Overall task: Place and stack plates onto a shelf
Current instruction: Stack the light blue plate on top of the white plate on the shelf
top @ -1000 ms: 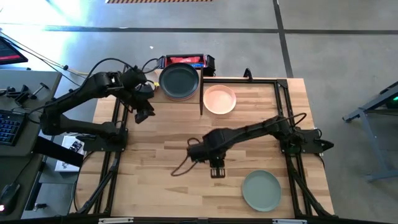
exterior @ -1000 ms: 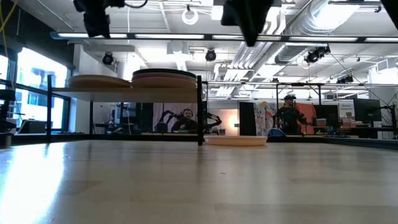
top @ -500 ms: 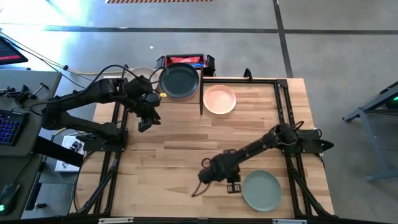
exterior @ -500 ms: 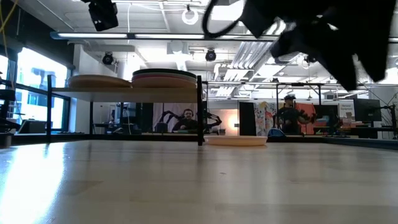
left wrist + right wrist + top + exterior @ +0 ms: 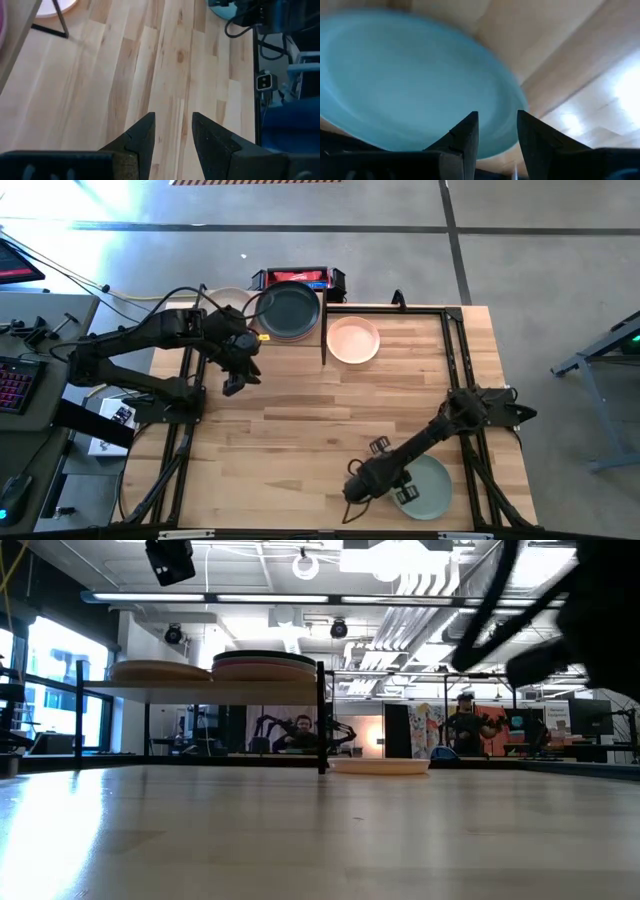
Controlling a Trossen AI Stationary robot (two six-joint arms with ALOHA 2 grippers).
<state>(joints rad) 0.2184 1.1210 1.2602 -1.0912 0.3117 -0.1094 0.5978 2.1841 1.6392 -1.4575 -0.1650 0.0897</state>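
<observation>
Covering the left edge of sage green plate [image 5: 428,485], near right: right gripper [image 5: 392,492], moved in from table centre, fingers [image 5: 461,137] parted, holding nothing | shelf [image 5: 200,683] far left, stack topped by dark green plate [image 5: 288,307], lower plates hidden | peach plate [image 5: 353,339] beside shelf | left gripper [image 5: 232,387] near shelf, slightly apart, empty

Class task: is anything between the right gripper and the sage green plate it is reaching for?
Nothing visible. The right gripper, fingers open, is at the sage green plate's near-left rim, bare tabletop around.
</observation>
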